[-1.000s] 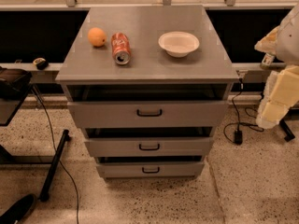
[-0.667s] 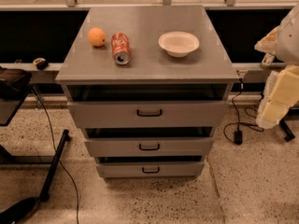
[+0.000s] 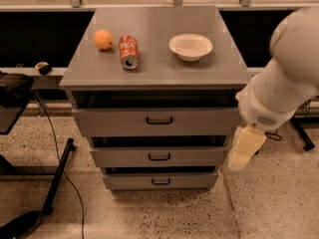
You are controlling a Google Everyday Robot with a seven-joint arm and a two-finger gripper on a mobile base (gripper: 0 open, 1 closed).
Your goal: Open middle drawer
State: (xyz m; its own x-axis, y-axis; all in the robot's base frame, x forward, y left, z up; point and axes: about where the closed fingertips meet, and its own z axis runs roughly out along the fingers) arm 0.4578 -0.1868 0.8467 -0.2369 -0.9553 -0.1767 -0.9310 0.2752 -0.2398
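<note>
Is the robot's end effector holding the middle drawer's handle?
No, the cream end effector hangs at the right end of the grey middle drawer, apart from its small black loop handle.

Tool [image 3: 245,148] just beside the middle drawer [image 3: 159,157] right end, arm [image 3: 289,78] cut by right edge, drawer interior hidden

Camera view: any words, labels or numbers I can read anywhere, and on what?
No text can be read.
On the red can: white markings, too blurred to read.
On the middle drawer, the bowl and the orange: no text.
On the gripper, hanging right of the drawers: no label visible.
</note>
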